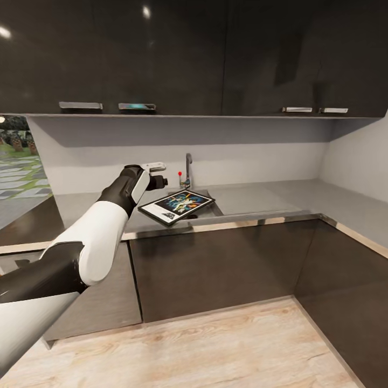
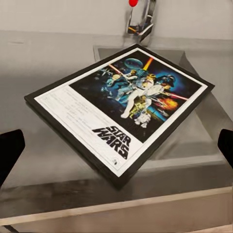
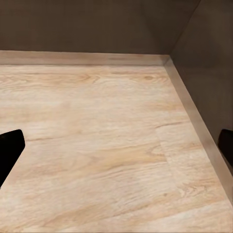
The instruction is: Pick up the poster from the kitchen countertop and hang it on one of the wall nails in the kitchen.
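Note:
The poster (image 1: 177, 206) (image 2: 121, 104), black-framed with a white border and blue Star Wars artwork, lies tilted on the kitchen countertop (image 1: 258, 196) (image 2: 43, 63), its far end over the sink. My left gripper (image 1: 161, 180) (image 2: 118, 148) hovers just above and to the left of it, open, its dark fingertips (image 2: 9, 150) spread wider than the frame and holding nothing. My right gripper (image 3: 116, 148) is open over bare wooden floor. The wall nails are out of view.
A steel tap (image 1: 188, 170) (image 2: 141, 22) with a red knob (image 1: 179, 173) stands behind the sink (image 1: 215, 207). Dark upper cabinets (image 1: 161, 54) overhang the counter. Dark lower cabinets (image 1: 215, 264) meet in a corner at the right, above the wooden floor (image 1: 188, 350) (image 3: 97, 136).

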Tool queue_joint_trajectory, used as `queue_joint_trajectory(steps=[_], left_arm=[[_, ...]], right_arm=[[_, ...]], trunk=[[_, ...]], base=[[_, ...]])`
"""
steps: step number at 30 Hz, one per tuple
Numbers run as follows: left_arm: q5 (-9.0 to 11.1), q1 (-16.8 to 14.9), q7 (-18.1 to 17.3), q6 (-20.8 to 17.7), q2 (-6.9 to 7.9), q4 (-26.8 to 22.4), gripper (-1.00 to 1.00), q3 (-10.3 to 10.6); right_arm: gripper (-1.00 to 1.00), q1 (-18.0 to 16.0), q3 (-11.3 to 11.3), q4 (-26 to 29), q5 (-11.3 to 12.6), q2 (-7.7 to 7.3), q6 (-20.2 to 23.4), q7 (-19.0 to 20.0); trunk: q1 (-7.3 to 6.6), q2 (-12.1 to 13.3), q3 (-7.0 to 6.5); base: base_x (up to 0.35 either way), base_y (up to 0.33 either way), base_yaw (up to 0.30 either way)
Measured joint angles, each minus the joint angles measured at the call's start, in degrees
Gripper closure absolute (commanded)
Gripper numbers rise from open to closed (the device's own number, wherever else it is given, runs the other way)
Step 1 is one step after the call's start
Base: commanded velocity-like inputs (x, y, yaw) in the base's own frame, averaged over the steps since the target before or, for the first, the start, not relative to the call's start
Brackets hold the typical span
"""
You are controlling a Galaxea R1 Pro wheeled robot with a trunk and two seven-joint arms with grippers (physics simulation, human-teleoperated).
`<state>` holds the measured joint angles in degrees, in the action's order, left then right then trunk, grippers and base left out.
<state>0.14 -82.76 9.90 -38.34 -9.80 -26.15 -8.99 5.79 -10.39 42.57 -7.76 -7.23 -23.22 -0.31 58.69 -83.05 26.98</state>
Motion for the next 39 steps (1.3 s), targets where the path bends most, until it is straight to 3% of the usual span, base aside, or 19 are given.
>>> queue_joint_trajectory(steps=[17, 21, 25, 31, 39], left_arm=[[-0.1, 0.0, 0.2, 0.1, 0.11, 0.1, -1.0, 0.0], [-0.2, 0.0, 0.3, 0.2, 1.06, 0.9, -1.0, -0.1], [-0.3, 0.0, 0.6, 3.2, 1.94, 3.3, -1.0, -0.2], [-0.3, 0.0, 3.9, 5.3, 3.24, 6.3, -1.0, -0.3], [-0.2, 0.0, 5.3, 14.0, 3.65, 14.4, -1.0, -0.2]], right_arm=[[-1.0, 0.0, 0.0, -0.3, -0.1, 0.0, 0.0, 0.0], [-1.0, 0.0, 0.2, -1.2, -0.1, 0.02, 0.1, 0.0], [-1.0, 0.0, 0.1, -1.8, -0.2, 0.18, 0.2, 0.0], [-1.0, 0.0, 0.0, -7.1, -0.1, 0.04, 0.0, 0.0], [-1.0, 0.0, 0.0, -8.8, -0.3, -0.2, -0.1, 0.0]], trunk=[[0.0, 0.0, 0.0], [0.0, 0.0, 0.0], [0.0, 0.0, 0.0], [0.02, 0.0, 0.0], [0.03, 0.0, 0.0]], base=[[0.334, 0.0, 0.0], [0.335, 0.0, 0.0], [0.335, 0.0, 0.0], [0.227, 0.0, 0.0], [0.055, 0.0, 0.0]])
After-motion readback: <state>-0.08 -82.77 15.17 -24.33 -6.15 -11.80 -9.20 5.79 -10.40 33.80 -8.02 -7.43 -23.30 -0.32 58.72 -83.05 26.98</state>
